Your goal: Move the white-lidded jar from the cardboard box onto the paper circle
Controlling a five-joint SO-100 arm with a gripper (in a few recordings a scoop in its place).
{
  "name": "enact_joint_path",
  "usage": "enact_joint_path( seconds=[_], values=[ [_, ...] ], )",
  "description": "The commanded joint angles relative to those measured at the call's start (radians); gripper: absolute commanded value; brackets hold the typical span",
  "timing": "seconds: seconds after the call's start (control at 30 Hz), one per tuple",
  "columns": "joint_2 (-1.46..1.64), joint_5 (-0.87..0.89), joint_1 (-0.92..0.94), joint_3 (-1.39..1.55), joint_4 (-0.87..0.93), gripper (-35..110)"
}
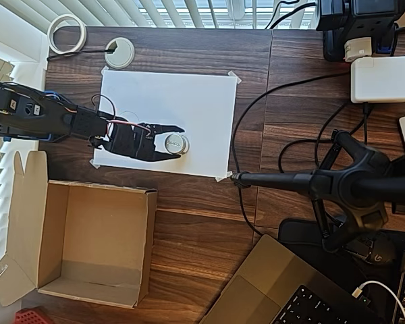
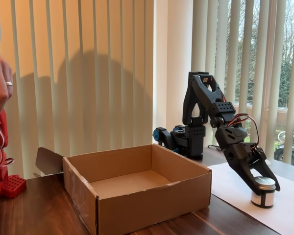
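Pincer (image 1: 176, 143) fingers were spread to either side of the white-lidded jar (image 1: 176, 143), which was stood upright on the white paper (image 1: 189, 101), well apart from the cardboard box (image 1: 94, 243). Contact between fingers and jar could not be told. In the fixed view the pincer (image 2: 264, 182) was lowered around the jar (image 2: 263, 192), right of the box (image 2: 137, 188) on the counter (image 1: 209, 229).

White-lidded jar (image 1: 176, 143) upright on paper, cardboard box (image 1: 88, 239) open, well apart

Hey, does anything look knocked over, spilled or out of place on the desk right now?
Nothing stands out. The white-lidded jar stands upright on the paper between the gripper fingers, and the cardboard box sits empty.
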Motion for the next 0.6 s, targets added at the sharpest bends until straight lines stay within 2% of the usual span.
enact_joint_path(
  seconds=[0.0, 0.17, 0.37, 0.47, 0.57],
  values=[
    [0.060, 0.003, 0.011, 0.003, -0.063, 42],
    [0.144, 0.095, 0.002, 0.018, -0.107, 44],
    [0.399, 0.364, 0.005, 0.061, -0.137, 40],
    [0.532, 0.583, -0.011, 0.140, -0.155, 38],
    [0.681, 0.884, -0.048, 0.256, -0.186, 35]
  ],
)
